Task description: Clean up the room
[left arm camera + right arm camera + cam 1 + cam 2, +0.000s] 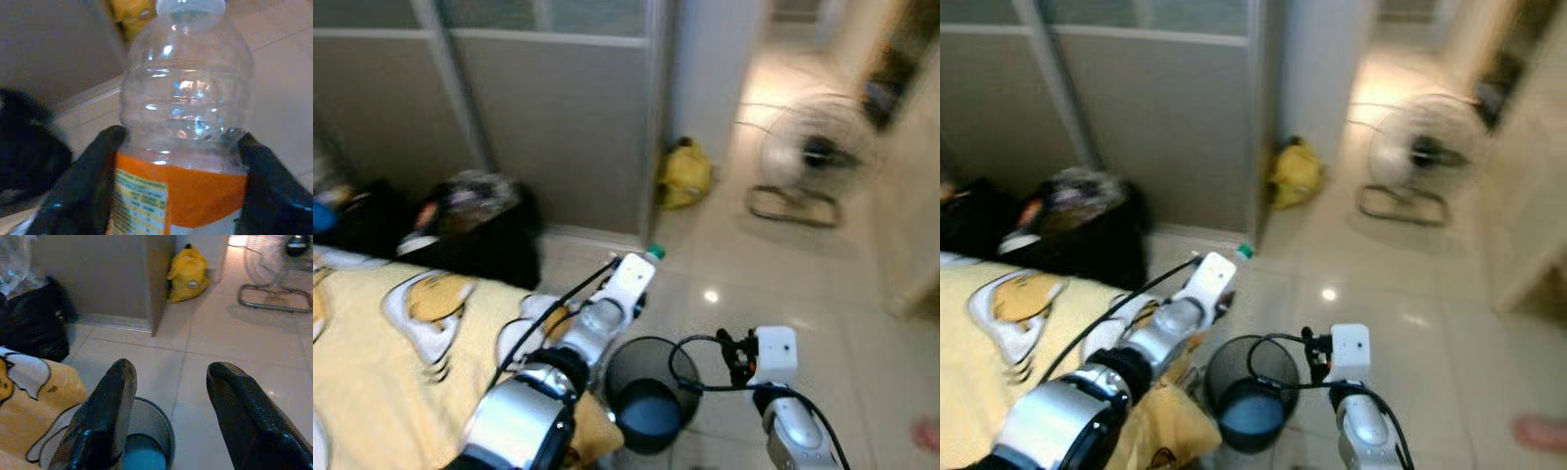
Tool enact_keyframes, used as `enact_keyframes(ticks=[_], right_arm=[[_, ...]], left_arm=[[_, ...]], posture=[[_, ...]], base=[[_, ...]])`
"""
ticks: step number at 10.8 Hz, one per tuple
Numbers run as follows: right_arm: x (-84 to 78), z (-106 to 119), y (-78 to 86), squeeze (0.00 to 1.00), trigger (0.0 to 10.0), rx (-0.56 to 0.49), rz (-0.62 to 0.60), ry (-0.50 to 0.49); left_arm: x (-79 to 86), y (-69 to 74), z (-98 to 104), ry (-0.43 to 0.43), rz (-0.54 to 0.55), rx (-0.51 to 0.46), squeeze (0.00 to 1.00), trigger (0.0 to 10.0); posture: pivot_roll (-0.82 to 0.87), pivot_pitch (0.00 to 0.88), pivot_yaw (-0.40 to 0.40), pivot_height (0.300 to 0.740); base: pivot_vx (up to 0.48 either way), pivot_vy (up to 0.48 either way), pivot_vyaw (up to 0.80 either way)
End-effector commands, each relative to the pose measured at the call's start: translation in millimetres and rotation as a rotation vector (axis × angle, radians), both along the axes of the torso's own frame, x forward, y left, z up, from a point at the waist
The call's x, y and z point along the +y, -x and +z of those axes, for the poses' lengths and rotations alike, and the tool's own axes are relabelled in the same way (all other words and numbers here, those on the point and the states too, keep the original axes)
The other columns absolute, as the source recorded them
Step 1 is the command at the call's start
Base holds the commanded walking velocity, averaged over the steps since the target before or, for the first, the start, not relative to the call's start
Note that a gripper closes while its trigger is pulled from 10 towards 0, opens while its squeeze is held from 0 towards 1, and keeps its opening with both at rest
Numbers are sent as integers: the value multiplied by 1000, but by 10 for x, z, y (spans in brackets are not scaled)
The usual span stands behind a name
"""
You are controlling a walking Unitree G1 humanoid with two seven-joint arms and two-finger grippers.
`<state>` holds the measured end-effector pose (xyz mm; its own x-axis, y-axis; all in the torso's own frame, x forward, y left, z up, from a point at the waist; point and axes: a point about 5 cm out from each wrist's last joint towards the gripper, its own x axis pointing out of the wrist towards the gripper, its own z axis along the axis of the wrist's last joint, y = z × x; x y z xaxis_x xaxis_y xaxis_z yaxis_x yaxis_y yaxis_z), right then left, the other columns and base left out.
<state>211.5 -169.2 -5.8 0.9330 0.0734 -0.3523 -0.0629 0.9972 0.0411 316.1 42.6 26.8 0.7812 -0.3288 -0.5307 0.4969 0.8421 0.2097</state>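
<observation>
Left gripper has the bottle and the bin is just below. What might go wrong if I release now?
The clear plastic bottle with the orange label in the left gripper looks beyond the black mesh wastebasket, so it may miss, land on the tiled floor and roll. The open right gripper hovers to the right of the bin, clear of the rim.

One bottle (186, 98), one bin (651, 392), perhaps one fan (818, 157)

The fan (815, 157) is blurred, and the bottle (183, 122) is cut off below its label.
</observation>
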Motion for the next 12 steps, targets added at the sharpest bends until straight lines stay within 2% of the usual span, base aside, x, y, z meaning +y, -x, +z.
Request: enact_keyframes(ticks=[1, 2, 3, 4, 5, 6, 7, 8, 9, 10, 11, 12], right_arm=[[-21, 30, -16, 0, 10000, -4, 4, 2], [-32, 31, -15, 0, 10000, -1, 10, 7], [-27, 41, -33, 0, 10000, 1, 20, 6], [-4, 50, -61, 0, 10000, 0, 30, 5], [20, 59, -80, 0, 10000, -2, 44, 5], [31, 62, -91, 0, 10000, -3, 49, 4], [35, 65, -91, 0, 10000, -3, 46, 0], [12, 96, -121, 0, 10000, -16, 15, -13], [-25, 188, -199, 0, 10000, -57, -15, -16], [-67, 303, -317, 0, 10000, -114, -28, -3], [-90, 417, -446, 0, 10000, -167, -43, -14], [-92, 509, -532, 0, 10000, -216, -53, -22]], left_arm=[[-100, 6, 38, 67, -37, 11, 1000, 10000], [-251, 65, 48, 145, -93, 32, 1000, 10000], [-329, 111, 38, 141, -137, 30, 1000, 10000], [-343, 105, 55, 164, -116, 15, 725, 10000], [-328, 50, 121, 223, -70, -10, 0, 10000], [-278, -4, 170, 241, -57, -33, 0, 10000], [-161, -40, 182, 252, -55, -63, 0, 10000], [63, -75, 177, 257, -12, -110, 0, 10000], [319, -43, 225, 305, -3, -223, 0, 10000], [637, 80, 421, 451, 62, -373, 0, 10000], [909, 250, 645, 538, 105, -492, 0, 10000], [1067, 307, 693, 520, 171, -523, 0, 10000]], posture=[[-77, 0, 59, 740], [-70, 0, 53, 740], [-62, 0, 48, 740], [-51, 0, 42, 740], [-47, 0, 41, 740], [-47, 0, 41, 740], [-30, 0, 41, 740], [-13, 0, 45, 740], [5, 0, 43, 740], [39, 0, 42, 740], [62, 0, 31, 740], [83, 0, 16, 740]], base=[[0, 0, 0], [0, 0, 0], [0, 0, 0], [0, 0, 0], [0, 0, 0], [0, 0, 0], [0, 0, 0], [0, 0, 0], [0, 0, 0], [0, 0, 644], [0, 0, 581], [0, 0, 575]])
